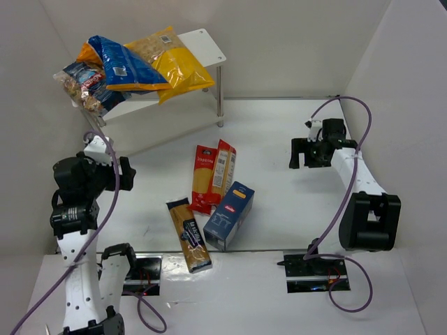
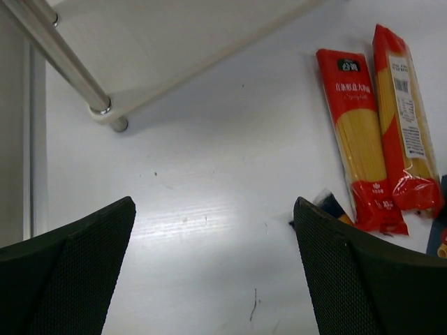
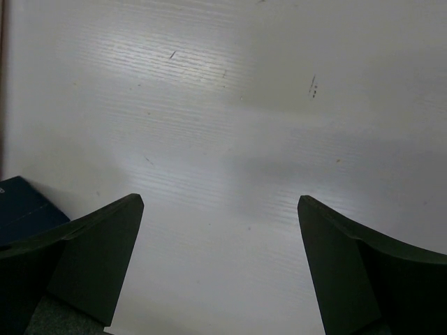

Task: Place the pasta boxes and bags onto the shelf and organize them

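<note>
From above, the bags (image 1: 133, 66) are heaped on the shelf (image 1: 204, 43). The spaghetti packs (image 1: 213, 174) and the blue carton (image 1: 229, 215) lie on the table (image 1: 293, 209).

Left wrist: the left gripper (image 2: 214, 209) is spread wide and empty, with the spaghetti packs ahead.

Right wrist: the right gripper (image 3: 220, 206) is parted too, with nothing in it.

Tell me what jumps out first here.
Three bags heaped atop the shelf, far left: blue bag, yellow bag, clear bag. Mid-table lie two red-yellow spaghetti packs side by side, with a black-orange pack and a dark blue carton nearer the arms. The left claw and right claw both hang open, empty.
</note>
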Robot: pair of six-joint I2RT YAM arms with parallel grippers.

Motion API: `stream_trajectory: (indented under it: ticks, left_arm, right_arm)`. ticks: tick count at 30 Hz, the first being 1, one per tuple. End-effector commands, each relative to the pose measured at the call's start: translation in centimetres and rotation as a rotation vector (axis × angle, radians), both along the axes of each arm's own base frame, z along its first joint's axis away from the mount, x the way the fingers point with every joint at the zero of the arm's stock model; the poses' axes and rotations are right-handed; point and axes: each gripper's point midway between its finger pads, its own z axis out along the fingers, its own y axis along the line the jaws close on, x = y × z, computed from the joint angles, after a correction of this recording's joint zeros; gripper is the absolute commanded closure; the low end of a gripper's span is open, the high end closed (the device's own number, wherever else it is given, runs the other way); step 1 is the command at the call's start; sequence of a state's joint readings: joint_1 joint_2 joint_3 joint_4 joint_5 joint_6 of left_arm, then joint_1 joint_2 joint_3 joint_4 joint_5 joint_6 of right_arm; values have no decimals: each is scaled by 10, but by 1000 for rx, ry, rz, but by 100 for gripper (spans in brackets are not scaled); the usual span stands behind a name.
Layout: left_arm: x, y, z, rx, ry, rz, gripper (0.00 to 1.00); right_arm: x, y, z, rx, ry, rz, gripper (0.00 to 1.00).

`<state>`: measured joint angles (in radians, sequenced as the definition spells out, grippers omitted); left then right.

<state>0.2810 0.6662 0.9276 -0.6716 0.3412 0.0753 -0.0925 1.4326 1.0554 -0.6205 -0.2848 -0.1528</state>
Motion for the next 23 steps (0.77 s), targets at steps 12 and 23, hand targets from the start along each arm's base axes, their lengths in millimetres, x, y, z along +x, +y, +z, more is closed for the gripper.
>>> stream_trajectory:
  ticks: [12,23]
  left_arm:
    - [19,-24,-9,51,-49,-193,0]
    - [20,-23,-10,53,-42,-185,0]
  right_arm:
    - [19,-5,19,-4,-66,-38,0]
    - [19,-4,13,5,-47,-32,0]
